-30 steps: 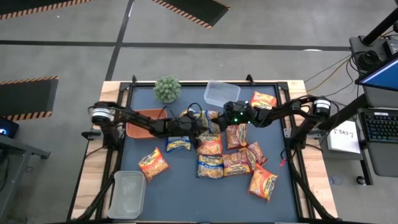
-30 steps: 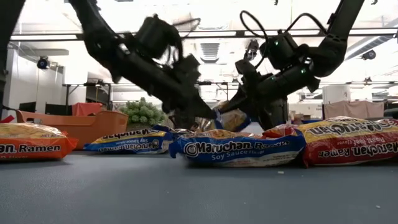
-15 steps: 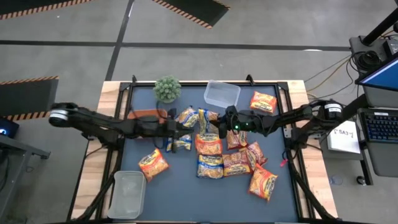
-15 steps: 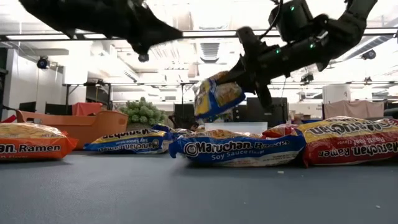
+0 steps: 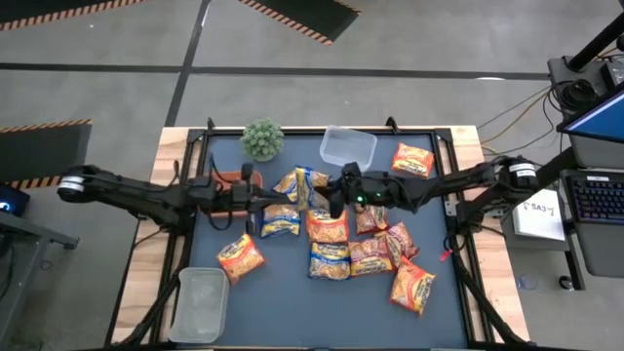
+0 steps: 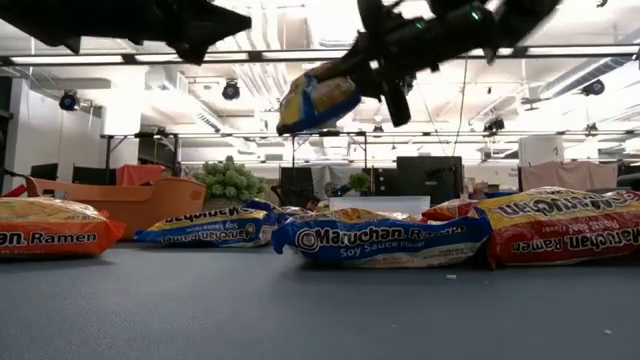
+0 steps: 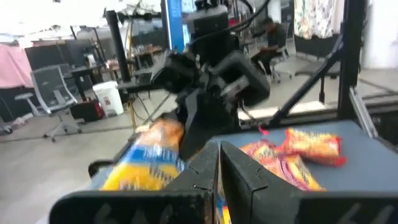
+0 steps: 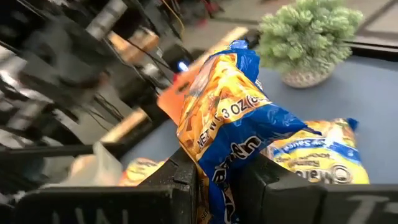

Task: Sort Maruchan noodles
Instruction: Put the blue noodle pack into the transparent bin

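- Gripping one blue-and-yellow packet (image 6: 318, 98), the right gripper (image 5: 334, 194) now hangs higher above the table (image 5: 292, 302).
- Ten packets lie below.
- Left gripper (image 5: 255, 208), shut and empty, has drawn back left.

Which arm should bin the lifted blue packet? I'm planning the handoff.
Right: the right gripper already pinches the blue-and-yellow Maruchan packet high above the table, while the left gripper is shut and empty.

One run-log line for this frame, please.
right gripper: shut on blue-and-yellow crinkly plastic ramen packet, lifted | left gripper: shut, empty
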Motion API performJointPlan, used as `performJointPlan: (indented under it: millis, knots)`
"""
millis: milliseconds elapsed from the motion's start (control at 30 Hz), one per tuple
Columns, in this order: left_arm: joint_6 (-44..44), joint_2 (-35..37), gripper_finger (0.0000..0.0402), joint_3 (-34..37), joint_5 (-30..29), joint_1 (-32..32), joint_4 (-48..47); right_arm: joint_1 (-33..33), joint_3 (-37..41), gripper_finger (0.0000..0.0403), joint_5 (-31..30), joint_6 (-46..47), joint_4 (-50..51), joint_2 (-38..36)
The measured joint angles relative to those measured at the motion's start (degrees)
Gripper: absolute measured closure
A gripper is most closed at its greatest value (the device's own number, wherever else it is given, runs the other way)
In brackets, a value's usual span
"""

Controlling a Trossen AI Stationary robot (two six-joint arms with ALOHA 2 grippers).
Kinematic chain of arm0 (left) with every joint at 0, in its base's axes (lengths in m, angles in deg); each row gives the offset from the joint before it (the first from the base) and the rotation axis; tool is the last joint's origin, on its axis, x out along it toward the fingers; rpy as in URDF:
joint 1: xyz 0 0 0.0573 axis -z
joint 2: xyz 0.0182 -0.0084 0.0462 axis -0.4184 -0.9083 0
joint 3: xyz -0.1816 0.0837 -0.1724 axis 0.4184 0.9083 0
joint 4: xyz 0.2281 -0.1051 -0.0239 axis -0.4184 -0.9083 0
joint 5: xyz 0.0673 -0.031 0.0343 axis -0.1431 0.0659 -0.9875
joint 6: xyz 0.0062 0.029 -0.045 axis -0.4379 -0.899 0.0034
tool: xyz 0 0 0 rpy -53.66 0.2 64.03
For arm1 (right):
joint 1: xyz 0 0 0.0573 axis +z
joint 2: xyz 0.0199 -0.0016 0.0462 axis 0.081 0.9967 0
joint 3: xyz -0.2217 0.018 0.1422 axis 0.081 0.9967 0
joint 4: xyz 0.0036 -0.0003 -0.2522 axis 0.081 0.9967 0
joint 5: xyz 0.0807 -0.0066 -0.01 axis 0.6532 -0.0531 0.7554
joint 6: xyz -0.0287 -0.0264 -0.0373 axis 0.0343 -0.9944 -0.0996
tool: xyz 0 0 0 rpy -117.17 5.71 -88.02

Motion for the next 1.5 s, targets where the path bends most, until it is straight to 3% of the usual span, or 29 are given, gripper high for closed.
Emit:
performJointPlan:
  millis: [200, 300, 467, 700, 1000, 1333, 1500]
  knots:
    - [-0.6, 3.4, 0.0402, 0.2, -0.7, 0.0, -5.7, -3.6, -15.2, 0.0345, -4.5, -0.2, 26.9, 1.1]
    - [-2.1, 4.6, 0.0402, 0.2, -2.3, 0.0, -7.5, -5.8, -21.4, 0.0345, -4.7, -0.2, 35.4, 2.2]
    - [-3.1, 6.5, 0.0402, 0.2, -4.2, 0.0, -9.7, -10.3, -27.1, 0.0345, -6.3, -1.5, 42.9, 3.7]
    - [-3.2, 6.8, 0.0402, 0.2, -6.5, 0.0, -12.1, -18.0, -27.2, 0.0345, -7.1, 0.7, 44.4, 5.6]
    - [-4.2, 6.4, 0.0402, 0.2, -7.5, 0.0, -12.0, -27.6, -31.7, 0.0345, 6.8, 2.2, 46.1, 8.0]
    - [-4.2, 6.4, 0.0402, 0.2, -7.5, 0.0, -12.0, -34.4, -41.8, 0.0345, 11.7, 4.1, 75.9, 11.2]
    - [-4.1, 6.4, 0.0402, 0.2, -7.5, 0.0, -12.3, -37.0, -42.6, 0.0345, 12.0, 4.2, 81.9, 13.0]
